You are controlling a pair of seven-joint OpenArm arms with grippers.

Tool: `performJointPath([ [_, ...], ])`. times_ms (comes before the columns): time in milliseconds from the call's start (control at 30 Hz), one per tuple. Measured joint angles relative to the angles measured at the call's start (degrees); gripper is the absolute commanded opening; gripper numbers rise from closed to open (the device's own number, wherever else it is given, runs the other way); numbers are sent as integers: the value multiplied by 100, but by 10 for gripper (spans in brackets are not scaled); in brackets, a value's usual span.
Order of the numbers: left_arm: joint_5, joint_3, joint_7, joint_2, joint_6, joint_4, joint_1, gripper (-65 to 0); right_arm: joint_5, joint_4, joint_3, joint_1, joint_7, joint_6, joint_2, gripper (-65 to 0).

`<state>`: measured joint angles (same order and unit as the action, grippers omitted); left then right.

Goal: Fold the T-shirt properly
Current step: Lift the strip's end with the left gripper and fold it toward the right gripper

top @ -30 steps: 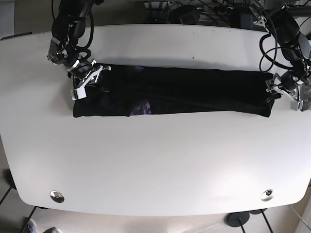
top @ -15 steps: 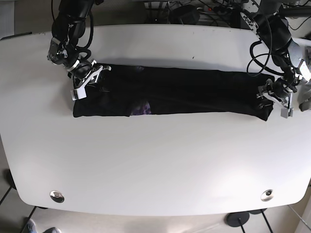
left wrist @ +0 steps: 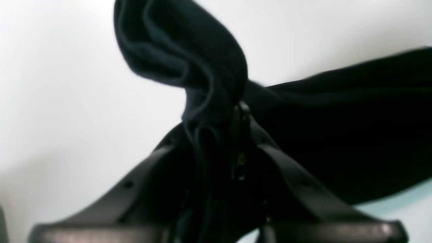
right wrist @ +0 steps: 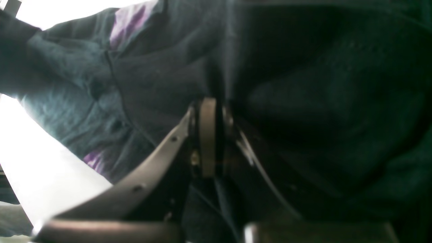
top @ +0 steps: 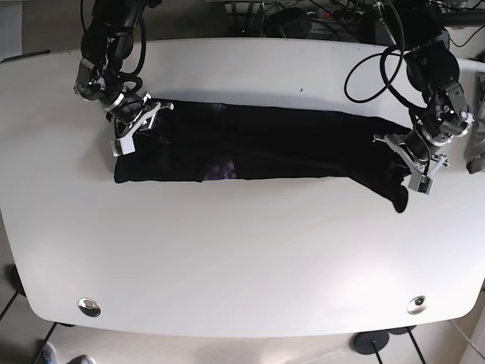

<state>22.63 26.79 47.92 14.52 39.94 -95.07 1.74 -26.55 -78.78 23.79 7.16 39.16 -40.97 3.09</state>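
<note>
A black T-shirt (top: 288,140) lies folded into a long strip across the white table (top: 242,250). A purple print (top: 223,171) shows near its left part. My left gripper (top: 407,165), on the right of the base view, is shut on the shirt's right end, which is pulled in and bunched. In the left wrist view the gripper (left wrist: 240,113) pinches a lifted fold of black cloth (left wrist: 189,50). My right gripper (top: 136,123) is shut on the shirt's far left corner. The right wrist view shows the gripper (right wrist: 208,104) clamped in dark cloth (right wrist: 320,101).
Two metal discs (top: 89,306) (top: 416,305) sit near the table's front edge. Cables and equipment (top: 303,19) crowd the space behind the table. A grey object (top: 476,152) shows at the right edge.
My left gripper has moved left and toward the front with the shirt's right end, shortening the strip and bunching that end. The right arm has not moved.
</note>
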Motion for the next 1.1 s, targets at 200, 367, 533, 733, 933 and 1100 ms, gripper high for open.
performJointPath([
  [200,-81,-1071,55,-691,-2,-745,380,-650,-2,2,11,0,2,-2,-11,-626],
  [367,-734,-1744,61,-1209,-2,-737,350,-650,-11,4,11,0,0,-2,-11,-626],
  [533,-852,-1781,61,-1563,-2,-105,24,-650,-22,7,11,2,4,-2,-9,-626],
  [733,-852,-1770,52,-1569,-2,402,-262,-585,-22,4,13,2,2,0,-24,-626],
  [933,-850,-1838,63,-1576,-4,354,-269,-371,-22,4,13,2,2,0,-24,-626],
  [1100,-758,-3136,48,-1462,-468,-459,-247,-340,-22,4,-2,2,0,-2,-24,-626],
])
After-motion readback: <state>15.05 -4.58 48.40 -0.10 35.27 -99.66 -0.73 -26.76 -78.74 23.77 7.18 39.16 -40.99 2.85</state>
